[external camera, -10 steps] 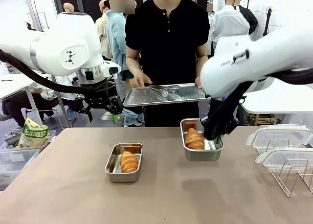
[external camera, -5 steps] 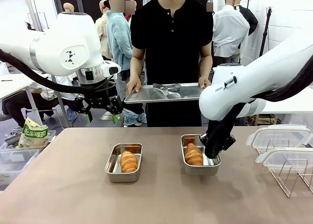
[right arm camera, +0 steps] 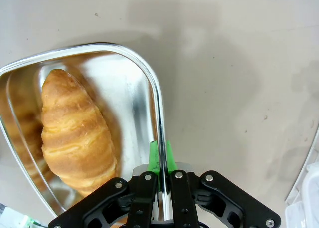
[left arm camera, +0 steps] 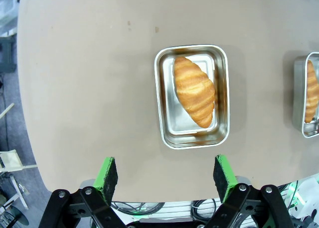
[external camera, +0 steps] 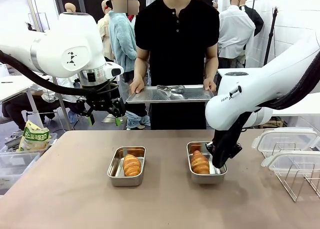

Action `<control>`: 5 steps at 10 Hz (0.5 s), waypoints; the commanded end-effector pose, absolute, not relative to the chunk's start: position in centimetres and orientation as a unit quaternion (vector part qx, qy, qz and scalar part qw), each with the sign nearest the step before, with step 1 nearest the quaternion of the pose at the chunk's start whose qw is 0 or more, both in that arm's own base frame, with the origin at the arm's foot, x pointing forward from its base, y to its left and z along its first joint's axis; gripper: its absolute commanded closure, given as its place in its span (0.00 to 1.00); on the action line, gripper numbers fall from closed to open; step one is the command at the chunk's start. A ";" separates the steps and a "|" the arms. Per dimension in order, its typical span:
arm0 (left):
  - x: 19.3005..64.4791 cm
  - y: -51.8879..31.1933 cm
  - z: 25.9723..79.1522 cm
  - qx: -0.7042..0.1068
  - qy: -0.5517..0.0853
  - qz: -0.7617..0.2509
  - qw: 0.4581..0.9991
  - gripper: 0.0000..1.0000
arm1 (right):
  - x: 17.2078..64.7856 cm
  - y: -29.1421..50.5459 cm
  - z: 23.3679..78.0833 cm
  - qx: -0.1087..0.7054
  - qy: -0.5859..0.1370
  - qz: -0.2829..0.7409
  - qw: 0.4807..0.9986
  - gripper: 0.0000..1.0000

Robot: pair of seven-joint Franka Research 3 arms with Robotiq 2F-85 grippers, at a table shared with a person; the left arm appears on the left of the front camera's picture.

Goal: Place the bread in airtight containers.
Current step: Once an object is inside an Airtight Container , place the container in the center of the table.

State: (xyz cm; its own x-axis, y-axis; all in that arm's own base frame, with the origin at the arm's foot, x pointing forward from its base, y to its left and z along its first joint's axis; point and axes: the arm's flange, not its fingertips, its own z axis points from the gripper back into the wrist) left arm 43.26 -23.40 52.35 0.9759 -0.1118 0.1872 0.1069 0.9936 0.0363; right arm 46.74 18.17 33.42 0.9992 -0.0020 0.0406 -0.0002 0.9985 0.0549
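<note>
Brown tabletop (external camera: 60,189) in a white-walled room (external camera: 295,19); left gripper (external camera: 103,121) gapes; right gripper (right arm camera: 160,153) pinches a steel tub's (external camera: 206,178) rim.

Tongs (external camera: 171,90) lie on a perforated tray (external camera: 145,95); a wire rack (external camera: 295,181) stands apart.

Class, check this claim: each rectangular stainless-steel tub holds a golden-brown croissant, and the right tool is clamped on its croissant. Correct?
No. The right tool is clamped on the rim of its rectangular stainless-steel tub, not the golden-brown croissant, as the right wrist view shows. The rest holds.
</note>
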 end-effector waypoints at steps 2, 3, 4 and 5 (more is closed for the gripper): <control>43.1 -23.3 52.6 0.012 -0.096 -0.055 0.994 0.00 | 46.9 18.2 32.3 0.019 -0.022 0.008 1.000 1.00; 43.1 -23.3 52.6 0.012 -0.096 -0.055 0.994 0.00 | 46.9 18.3 32.1 0.018 -0.016 0.008 1.000 1.00; 43.1 -23.3 52.6 0.012 -0.096 -0.055 0.994 0.00 | 46.9 18.2 31.8 0.020 -0.006 0.011 1.000 0.95; 43.1 -23.3 52.6 0.012 -0.096 -0.055 0.994 0.00 | 47.0 18.2 31.6 0.021 -0.005 0.011 1.000 0.77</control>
State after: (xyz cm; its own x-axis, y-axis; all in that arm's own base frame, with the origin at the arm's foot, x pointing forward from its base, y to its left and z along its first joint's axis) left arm 43.26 -23.40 52.35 0.9759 -0.1118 0.1872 0.1069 0.9936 0.0363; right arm 46.67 18.24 31.78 1.0000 0.0034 0.0074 -0.0038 0.9988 0.0487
